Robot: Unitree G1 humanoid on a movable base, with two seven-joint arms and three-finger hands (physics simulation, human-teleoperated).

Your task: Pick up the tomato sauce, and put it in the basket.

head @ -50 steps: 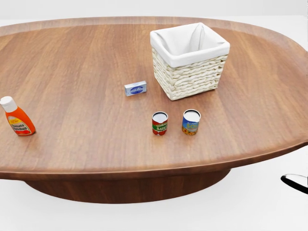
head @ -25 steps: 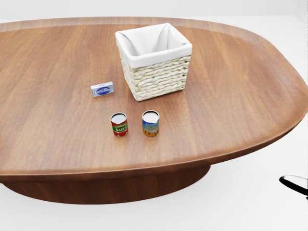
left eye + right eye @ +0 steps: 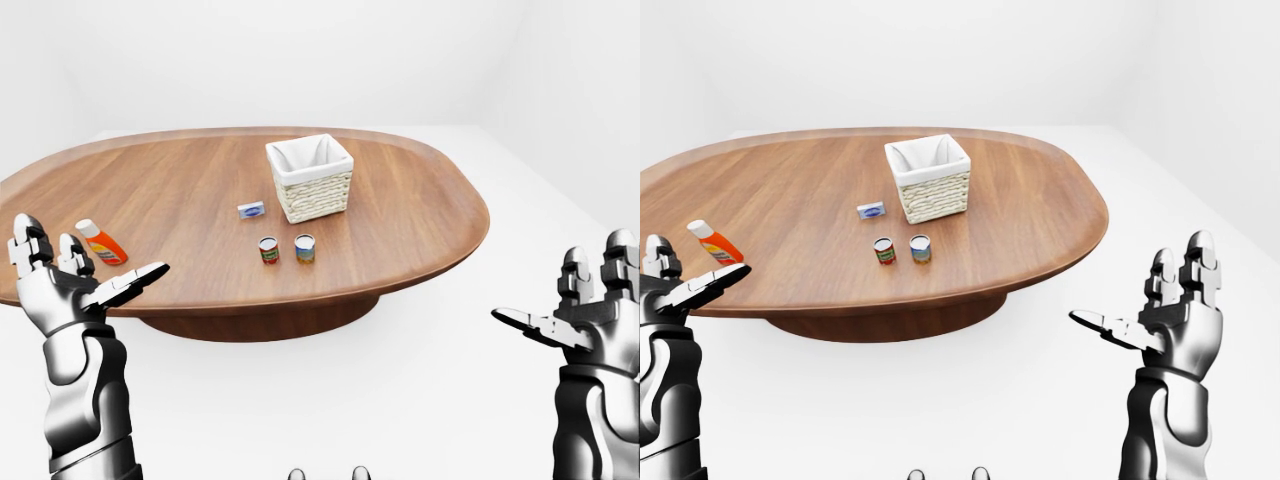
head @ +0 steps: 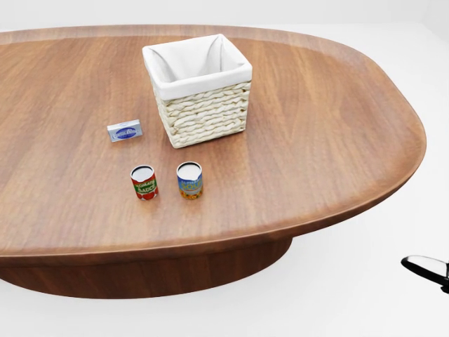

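The tomato sauce [image 4: 144, 182], a small red can with a green label, stands upright on the wooden table [image 4: 316, 126], low and left in the head view. The woven basket [image 4: 200, 105] with a white liner sits above and right of it, apart from it. My left hand [image 3: 92, 278] is raised open at the left of the left-eye view, in front of the table's left end. At the right of the right-eye view my right hand [image 3: 1155, 300] is open too, off the table. Neither hand holds anything, and both are far from the can.
A blue and yellow can [image 4: 189, 180] stands just right of the sauce can. A small blue-and-white box [image 4: 125, 131] lies left of the basket. An orange ketchup bottle [image 3: 100, 242] stands near the table's left edge. White floor surrounds the table.
The whole head view has shifted: can, basket and box slide leftward as the camera moves right. The ketchup bottle has left the head view. Nothing on the table has moved.
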